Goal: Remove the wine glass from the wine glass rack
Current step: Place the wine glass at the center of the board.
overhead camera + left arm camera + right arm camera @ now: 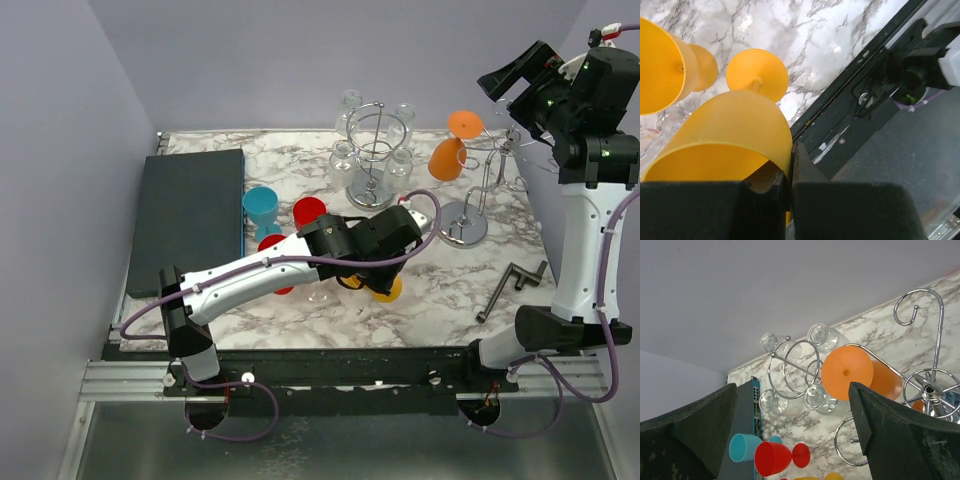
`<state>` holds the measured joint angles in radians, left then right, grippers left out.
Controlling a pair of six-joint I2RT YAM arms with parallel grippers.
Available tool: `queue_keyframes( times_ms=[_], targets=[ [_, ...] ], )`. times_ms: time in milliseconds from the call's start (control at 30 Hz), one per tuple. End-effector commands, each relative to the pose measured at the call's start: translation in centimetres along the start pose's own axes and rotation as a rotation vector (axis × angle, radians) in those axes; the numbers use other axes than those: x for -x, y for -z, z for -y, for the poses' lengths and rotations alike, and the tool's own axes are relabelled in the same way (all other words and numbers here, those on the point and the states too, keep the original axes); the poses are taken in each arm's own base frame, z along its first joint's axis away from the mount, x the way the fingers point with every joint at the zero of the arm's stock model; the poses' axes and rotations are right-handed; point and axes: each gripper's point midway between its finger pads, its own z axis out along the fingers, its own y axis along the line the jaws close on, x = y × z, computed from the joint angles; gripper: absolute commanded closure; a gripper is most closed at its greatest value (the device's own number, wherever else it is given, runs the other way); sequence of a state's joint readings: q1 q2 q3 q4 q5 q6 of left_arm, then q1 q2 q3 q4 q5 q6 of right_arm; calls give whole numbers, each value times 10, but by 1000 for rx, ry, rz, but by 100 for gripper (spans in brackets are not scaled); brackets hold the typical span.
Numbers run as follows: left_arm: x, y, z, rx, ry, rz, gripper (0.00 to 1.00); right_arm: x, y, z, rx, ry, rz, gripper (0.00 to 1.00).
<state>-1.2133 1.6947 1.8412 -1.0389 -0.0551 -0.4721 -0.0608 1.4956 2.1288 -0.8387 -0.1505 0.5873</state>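
Orange plastic wine glass [846, 372] hangs on the chrome wire rack [929, 388], just ahead of the right gripper [792, 390], whose fingers are spread wide. The left gripper [790, 175] pinches the rim of a yellow plastic wine glass [725, 135].

Left arm [250, 275]: stretched low from its base, slanting right toward the table's middle
Left gripper [790, 167]: wrist tipped downward, jaws nearly together, fingers [807, 175] pinching the wall of a yellow glass [725, 135]
Right arm [580, 240]: upright at the right edge, upper link raised high, wrist bent leftward
Right gripper [792, 390]: held up in the air, fingers [890, 430] spread wide apart
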Motion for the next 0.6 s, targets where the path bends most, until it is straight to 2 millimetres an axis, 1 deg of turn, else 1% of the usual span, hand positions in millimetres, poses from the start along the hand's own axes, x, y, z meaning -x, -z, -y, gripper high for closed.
queue_keyframes(
  times_ms=[0,267,567],
  targets=[
    [-26,-13,-14,60,-46,-86,100,2,14,-14,66,0,9,0],
    [-61,-30,-23,81,-75,-194,100,1,19,-20,99,-4,10,0],
    [-88,-44,-32,98,-96,-291,100,-6,18,-21,121,-14,-11,0]
  ],
)
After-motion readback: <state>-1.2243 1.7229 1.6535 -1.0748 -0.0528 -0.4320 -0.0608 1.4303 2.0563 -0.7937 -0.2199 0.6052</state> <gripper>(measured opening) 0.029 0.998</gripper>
